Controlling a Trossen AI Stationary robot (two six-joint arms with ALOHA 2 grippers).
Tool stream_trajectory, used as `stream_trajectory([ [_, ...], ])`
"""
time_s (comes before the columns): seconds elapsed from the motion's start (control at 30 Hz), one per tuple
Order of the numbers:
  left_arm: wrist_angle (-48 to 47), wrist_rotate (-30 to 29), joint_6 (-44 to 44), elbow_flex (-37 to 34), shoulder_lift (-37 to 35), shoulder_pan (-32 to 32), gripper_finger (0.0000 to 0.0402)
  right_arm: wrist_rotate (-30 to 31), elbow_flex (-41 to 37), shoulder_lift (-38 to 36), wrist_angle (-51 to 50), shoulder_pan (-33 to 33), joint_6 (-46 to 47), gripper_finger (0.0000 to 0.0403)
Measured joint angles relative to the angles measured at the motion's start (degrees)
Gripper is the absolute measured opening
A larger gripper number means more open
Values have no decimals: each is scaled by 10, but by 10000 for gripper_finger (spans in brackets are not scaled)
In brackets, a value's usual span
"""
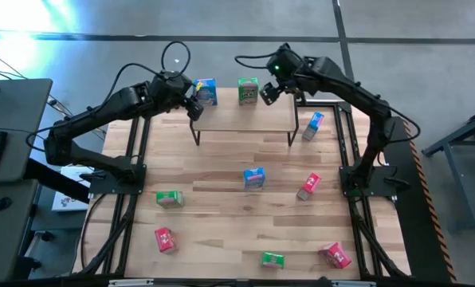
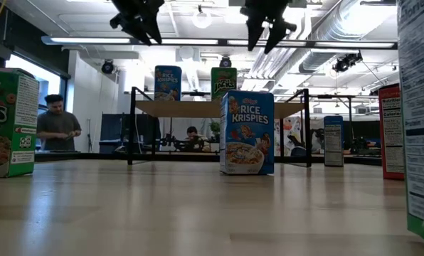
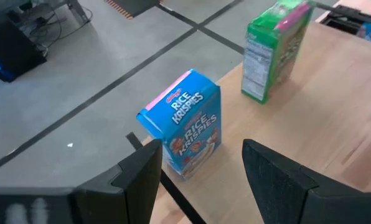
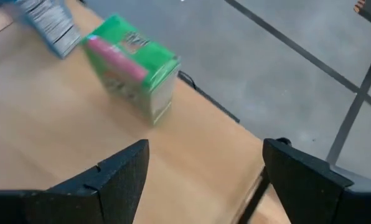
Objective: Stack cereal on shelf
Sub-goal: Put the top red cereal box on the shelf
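light wooden shelf (image 1: pixel 245 119) on thin black legs stands at the far side of the larger plank tabletop (image 1: pixel 221 175), with two small cardboard cereal boxes upright on its back edge: one blue rice krispies box (image 1: pixel 206 92) toward its left end and one green box (image 1: pixel 248 90) near its middle, apart from each other. seven more boxes sit on the tabletop: a blue one (image 1: pixel 253 178) upright in the middle, a second blue one (image 1: pixel 313 125) just beside the shelf's right legs, a green one (image 1: pixel 169 198) on the left, another green one (image 1: pixel 272 259) at the near edge, and three red/pink ones (image 1: pixel 309 185) (image 1: pixel 165 239) (image 1: pixel 335 255). that makes three blue, three green, three red in all.

left gripper (image 1: pixel 194 106) hangs over the shelf's left end, just beside the blue box there, its fingers (image 3: pixel 139 177) spread and holding nothing. right gripper (image 1: pixel 266 93) hangs over the shelf just right of the green box, fingers (image 4: pixel 120 171) also spread wide and empty.
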Motion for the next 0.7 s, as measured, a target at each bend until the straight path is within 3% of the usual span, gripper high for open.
stream_trajectory([
  [0.4, -4, 0, 0, 0, -36, -42, 214, -32, 73, 0, -177, 63, 17, 307],
  [0.7, -27, 0, -28, 0, -56, -77, 214, -207, 59, -8, -172, 122, -115, 307],
])
